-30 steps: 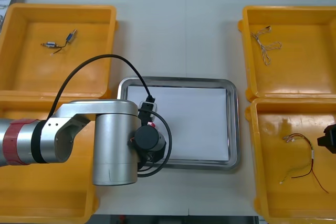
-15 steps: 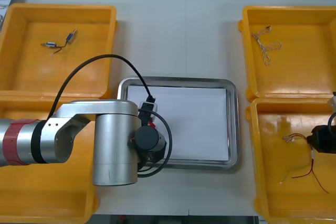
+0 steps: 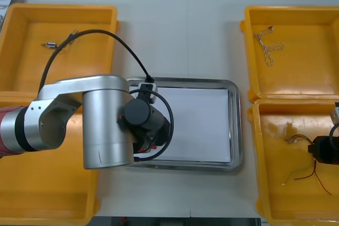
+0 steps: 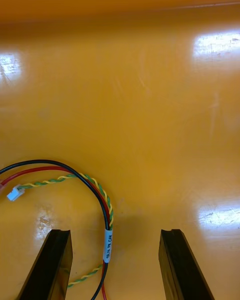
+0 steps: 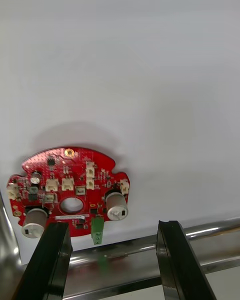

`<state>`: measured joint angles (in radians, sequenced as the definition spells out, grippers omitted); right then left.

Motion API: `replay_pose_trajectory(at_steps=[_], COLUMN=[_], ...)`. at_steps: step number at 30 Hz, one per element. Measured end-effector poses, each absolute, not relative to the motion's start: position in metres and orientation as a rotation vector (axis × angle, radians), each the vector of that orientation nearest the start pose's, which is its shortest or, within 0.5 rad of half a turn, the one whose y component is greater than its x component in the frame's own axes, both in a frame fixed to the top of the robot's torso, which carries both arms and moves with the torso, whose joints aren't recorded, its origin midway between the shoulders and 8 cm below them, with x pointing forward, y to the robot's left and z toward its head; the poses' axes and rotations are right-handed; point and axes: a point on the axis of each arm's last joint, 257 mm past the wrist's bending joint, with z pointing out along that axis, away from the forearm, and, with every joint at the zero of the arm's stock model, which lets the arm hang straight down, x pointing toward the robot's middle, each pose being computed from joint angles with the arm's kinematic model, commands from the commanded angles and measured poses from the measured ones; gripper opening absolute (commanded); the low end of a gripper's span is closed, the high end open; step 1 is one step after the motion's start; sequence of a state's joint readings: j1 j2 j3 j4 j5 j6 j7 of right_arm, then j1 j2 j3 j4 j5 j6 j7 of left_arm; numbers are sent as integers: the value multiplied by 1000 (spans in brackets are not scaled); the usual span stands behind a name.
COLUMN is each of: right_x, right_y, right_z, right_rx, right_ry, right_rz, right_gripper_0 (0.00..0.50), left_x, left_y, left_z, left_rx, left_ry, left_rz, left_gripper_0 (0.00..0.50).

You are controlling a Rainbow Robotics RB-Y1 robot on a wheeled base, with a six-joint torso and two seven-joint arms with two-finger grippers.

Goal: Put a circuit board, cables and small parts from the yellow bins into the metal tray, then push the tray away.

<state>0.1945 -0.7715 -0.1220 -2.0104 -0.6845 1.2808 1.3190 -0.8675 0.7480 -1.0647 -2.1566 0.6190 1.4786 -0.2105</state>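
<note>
A round red circuit board (image 5: 70,195) lies flat on the white inside of the metal tray (image 3: 236,125), close to its rim. My left gripper (image 5: 111,226) hangs open just above the board, a little off to one side, touching nothing. My left arm (image 3: 106,120) covers the tray's left part. My right gripper (image 4: 114,232) is open low inside the near right yellow bin (image 3: 280,194). A red and yellow cable (image 4: 107,242) with a white label lies between its fingers, nearer one finger (image 4: 55,260). At the table's right edge the right gripper (image 3: 319,151) sits over that cable (image 3: 304,173).
The far right bin (image 3: 296,86) holds a twisted pale cable (image 3: 267,46). Small metal parts (image 3: 51,45) lie in the far left bin (image 3: 32,78). The near left bin (image 3: 42,194) is partly under my left arm. Bare table lies beyond the tray.
My left gripper has opened and let go of the circuit board, and the arm has lifted and shifted toward the far left. My right gripper has moved in over the cable.
</note>
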Motion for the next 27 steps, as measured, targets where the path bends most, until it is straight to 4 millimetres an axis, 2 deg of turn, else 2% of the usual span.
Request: replay_pose_trajectory(at_steps=[3, 7, 11, 16, 27], right_x=[363, 365, 369, 368, 361], right_y=[-406, -402, -402, -402, -404], right_z=[-309, -315, -323, -327, -332], right_rx=[113, 108, 116, 117, 124], right_ry=[2615, 2597, 2582, 2588, 2599], right_rz=[-20, -2, 14, 16, 13], right_gripper_0=[500, 500, 500, 500, 500], left_x=[399, 408, 415, 430, 473], left_y=[68, 91, 113, 131, 187], left_z=[-227, -204, -179, -149, -123], left_rx=[79, -10, -8, 6, -312], left_ry=[2610, 2632, 2646, 2627, 2618], left_rz=[-197, -173, -135, -128, -115], left_gripper_0=[500, 500, 500, 500, 500])
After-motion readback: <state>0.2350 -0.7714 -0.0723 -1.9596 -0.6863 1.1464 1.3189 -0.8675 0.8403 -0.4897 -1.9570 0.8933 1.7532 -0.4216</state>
